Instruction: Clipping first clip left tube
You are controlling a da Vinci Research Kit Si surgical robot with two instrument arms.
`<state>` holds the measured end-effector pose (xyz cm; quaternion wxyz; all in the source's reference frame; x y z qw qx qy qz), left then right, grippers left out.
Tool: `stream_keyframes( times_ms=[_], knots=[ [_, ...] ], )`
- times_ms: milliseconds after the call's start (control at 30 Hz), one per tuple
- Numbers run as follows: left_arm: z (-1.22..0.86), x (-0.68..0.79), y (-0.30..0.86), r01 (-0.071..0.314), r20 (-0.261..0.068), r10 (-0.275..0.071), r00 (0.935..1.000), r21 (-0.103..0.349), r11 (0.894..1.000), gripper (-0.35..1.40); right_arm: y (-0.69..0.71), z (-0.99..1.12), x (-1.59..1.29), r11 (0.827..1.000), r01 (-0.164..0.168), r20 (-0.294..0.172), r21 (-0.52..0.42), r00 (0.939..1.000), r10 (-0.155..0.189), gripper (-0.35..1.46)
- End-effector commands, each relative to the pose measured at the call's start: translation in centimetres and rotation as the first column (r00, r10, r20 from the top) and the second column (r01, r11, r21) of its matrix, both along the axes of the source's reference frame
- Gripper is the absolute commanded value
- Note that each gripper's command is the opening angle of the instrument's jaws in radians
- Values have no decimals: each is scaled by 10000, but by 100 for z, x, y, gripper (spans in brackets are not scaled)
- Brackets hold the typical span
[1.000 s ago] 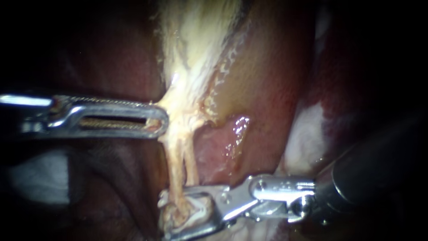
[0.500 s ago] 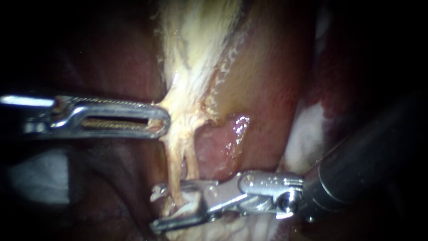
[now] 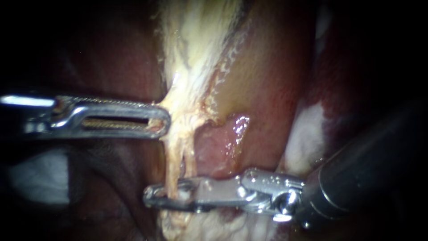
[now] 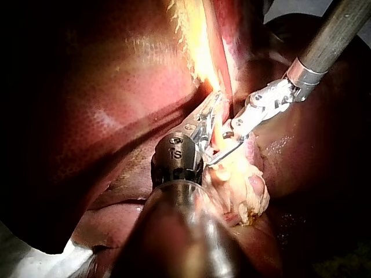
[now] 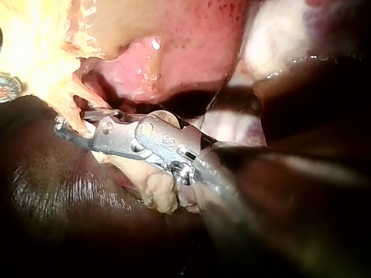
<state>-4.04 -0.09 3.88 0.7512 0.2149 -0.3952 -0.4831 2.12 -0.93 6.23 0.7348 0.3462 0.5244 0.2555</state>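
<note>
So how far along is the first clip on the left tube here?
Done: left silver slotted instrument holds the pale fibrous tissue taut. In hand: right silver instrument is open around the pale yellowish left tube. Left: no clip is closed on the tube yet; closing the clip, release and withdrawal remain.

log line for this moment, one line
left instrument shut on pale tissue | right instrument open around left tube | clip visible in right jaws
</note>
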Motion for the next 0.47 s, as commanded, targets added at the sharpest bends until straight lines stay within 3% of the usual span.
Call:
stream_keyframes(
  times_ms=[33,467],
  knots=[
    [0,0,0,0,-1,0,10000,1,10000,-35,-1,1,0,10000,4,-2,38,10000,-4,-35],
    [1,0,1,-8,6,8,10000,3,10000,-35,-1,2,0,9998,-46,39,204,10000,45,-35]
  ],
)
